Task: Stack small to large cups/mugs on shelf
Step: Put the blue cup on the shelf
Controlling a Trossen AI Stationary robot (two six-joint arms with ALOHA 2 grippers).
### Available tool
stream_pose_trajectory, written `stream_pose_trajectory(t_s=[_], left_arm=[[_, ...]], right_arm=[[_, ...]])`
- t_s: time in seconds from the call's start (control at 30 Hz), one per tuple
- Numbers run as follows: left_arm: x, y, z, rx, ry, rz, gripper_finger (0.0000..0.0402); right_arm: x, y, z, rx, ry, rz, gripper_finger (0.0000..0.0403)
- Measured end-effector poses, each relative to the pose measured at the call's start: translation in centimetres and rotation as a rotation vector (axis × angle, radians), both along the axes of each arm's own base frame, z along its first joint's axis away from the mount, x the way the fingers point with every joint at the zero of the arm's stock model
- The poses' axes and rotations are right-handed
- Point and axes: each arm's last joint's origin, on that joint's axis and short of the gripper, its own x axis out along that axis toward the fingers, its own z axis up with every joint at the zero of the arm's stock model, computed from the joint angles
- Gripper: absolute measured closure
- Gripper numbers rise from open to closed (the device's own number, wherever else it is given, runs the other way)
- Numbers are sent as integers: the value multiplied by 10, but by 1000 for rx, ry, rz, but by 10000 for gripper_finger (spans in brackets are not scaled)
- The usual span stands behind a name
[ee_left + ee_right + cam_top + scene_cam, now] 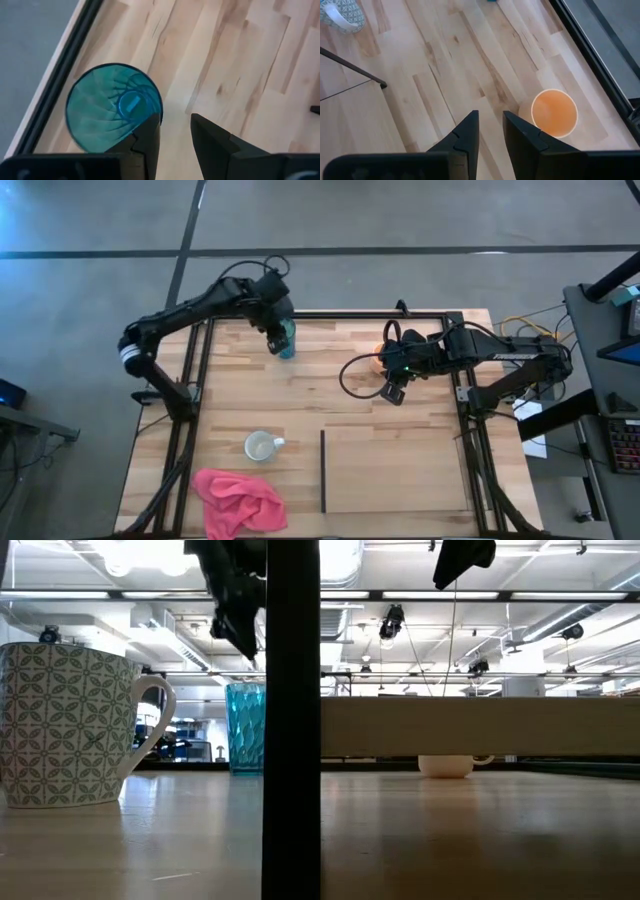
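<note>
The teal tumbler (pixel 288 340) stands upright on its base near the table's far edge. My left gripper (pixel 175 132) hovers above it, open by a narrow gap, just off its rim (pixel 112 107); the low view shows the gripper (pixel 235 605) clear above the tumbler (pixel 245 728). The orange mug (pixel 554 112) stands upright at the far right, partly hidden under my right arm (pixel 377 360). My right gripper (pixel 490 125) hangs above the table beside it, open by a narrow gap. The white patterned mug (pixel 262 446) stands left of the shelf (pixel 400 475).
A pink cloth (pixel 238 500) lies crumpled at the near left corner. The shelf's dark upright strip (pixel 323 470) stands between the white mug and the board. Dark frame rails (pixel 195 390) run along the table's left and right sides. Bare wood lies in the table's middle.
</note>
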Motion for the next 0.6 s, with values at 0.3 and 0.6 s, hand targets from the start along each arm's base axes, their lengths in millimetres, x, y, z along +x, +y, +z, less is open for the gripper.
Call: stream_pose_trajectory(t_s=[0.3,0.6], left_arm=[[12,8,-16,-9,34,-13,306],[16,11,-27,-19,52,-12,306]], right_arm=[[0,0,0,0,0,-1,321],[0,0,0,0,-1,-1,325]])
